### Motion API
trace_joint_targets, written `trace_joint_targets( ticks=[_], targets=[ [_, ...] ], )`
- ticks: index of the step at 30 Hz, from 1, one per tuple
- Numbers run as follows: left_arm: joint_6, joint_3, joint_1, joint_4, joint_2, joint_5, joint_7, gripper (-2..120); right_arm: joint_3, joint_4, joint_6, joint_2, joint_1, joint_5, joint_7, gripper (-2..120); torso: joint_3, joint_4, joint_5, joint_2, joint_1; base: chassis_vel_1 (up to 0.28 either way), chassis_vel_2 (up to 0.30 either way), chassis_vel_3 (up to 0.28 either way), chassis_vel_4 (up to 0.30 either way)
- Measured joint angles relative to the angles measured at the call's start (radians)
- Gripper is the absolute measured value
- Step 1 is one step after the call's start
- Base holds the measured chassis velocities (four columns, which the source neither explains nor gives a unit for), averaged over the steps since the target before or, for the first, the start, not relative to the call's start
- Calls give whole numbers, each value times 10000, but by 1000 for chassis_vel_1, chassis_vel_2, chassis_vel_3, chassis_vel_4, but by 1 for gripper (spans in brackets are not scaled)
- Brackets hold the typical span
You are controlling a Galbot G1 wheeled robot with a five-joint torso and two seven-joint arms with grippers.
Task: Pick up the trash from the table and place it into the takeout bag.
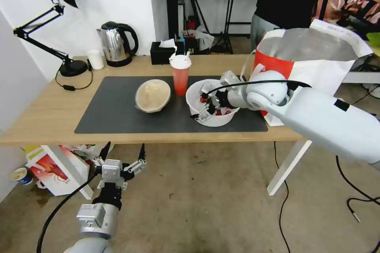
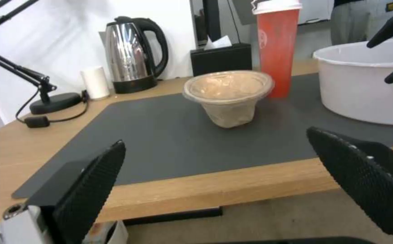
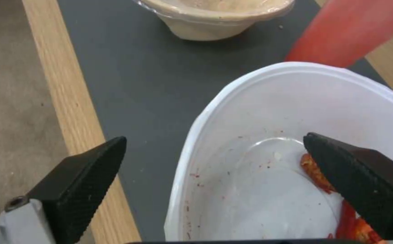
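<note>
The right gripper (image 1: 206, 104), jaws apart, straddled the white bowl (image 1: 213, 120) rim; it needed lowering squarely before clamping. The left gripper (image 1: 122, 154) hung open below the table (image 1: 39, 118).

Even, bright indoor light; soft shadows; wrist views slightly blurred.

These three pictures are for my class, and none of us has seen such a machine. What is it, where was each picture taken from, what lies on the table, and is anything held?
It is a wheeled robot with two arms. One camera sits on its head, one on each wrist. On the table stand a beige bowl, a red cup and a white bowl with red shells. The takeout bag stands at the table's right end. The right gripper is open astride the white bowl's rim, holding nothing. The left gripper waits open below the table's edge.
</note>
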Motion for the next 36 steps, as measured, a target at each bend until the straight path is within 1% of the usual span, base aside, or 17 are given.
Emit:
trace_joint_targets(
  ticks=[36],
  targets=[
    [0,0,0,0,0,0,0,100,-84,-80,6,-68,-21,-37,-51,100,0,0,0,0,-1,0,0,0,0]
  ],
)
